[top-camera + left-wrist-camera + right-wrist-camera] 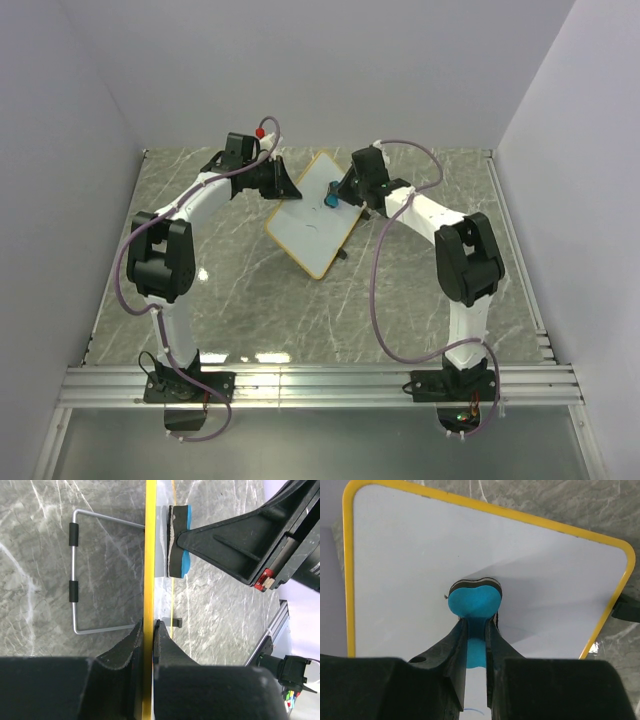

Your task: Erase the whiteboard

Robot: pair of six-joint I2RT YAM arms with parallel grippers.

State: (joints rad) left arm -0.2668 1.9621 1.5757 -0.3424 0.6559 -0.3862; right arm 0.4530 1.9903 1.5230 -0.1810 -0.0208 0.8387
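right tool (pixel 476 624) clamps blue eraser (pixel 474 601) against whiteboard (pixel 400 555); left tool (pixel 148 626) pinches whiteboard edge, wire stand (pixel 74 560) behind

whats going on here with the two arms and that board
The left hand is clamped on the edge of the whiteboard, holding it tilted. The right hand grips a blue eraser and presses it against the board's white face, near the middle. It looks like erasing is under way.
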